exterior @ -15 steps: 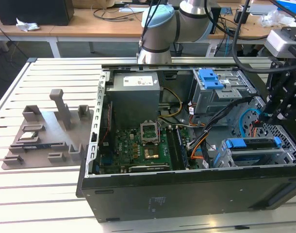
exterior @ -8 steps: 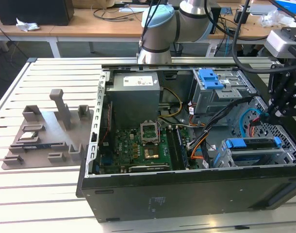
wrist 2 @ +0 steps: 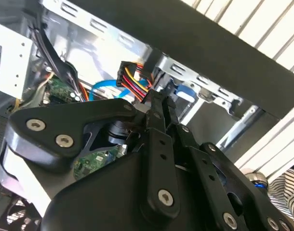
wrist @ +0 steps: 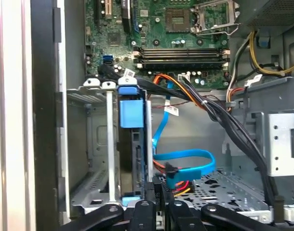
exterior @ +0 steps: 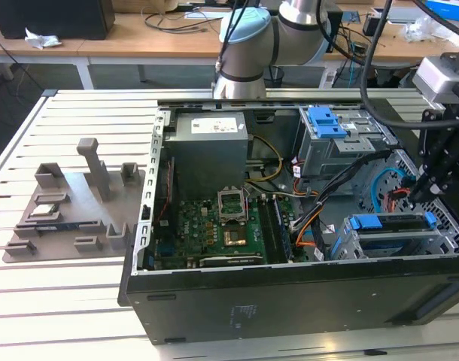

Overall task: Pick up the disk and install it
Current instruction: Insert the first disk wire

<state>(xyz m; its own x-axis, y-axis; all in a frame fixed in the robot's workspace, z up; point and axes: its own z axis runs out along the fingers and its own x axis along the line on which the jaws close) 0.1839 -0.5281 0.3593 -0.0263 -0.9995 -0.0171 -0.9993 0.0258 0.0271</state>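
The disk (exterior: 387,222) lies in its blue carrier inside the lower grey drive cage (exterior: 355,247), at the case's corner on the exterior view's right. In the first wrist view the disk (wrist: 131,113) stands edge-on between the cage rails, with its blue end tab toward the motherboard. My gripper (exterior: 419,197) hangs over the disk's far end, by the case wall. Its black fingers (wrist 2: 159,108) look nearly closed, with something thin between them. In the first wrist view the gripper (wrist: 159,192) sits right by the disk's rear edge, next to a red-and-yellow power plug (wrist: 178,185).
The open case (exterior: 290,301) lies on a slatted white table. Inside are the motherboard (exterior: 214,226), the power supply (exterior: 207,143) and an upper cage with a blue slotted bracket (exterior: 326,120). Black and orange cables and a blue cable (wrist: 185,161) cross the bay. A grey fixture plate (exterior: 79,203) stands at the left.
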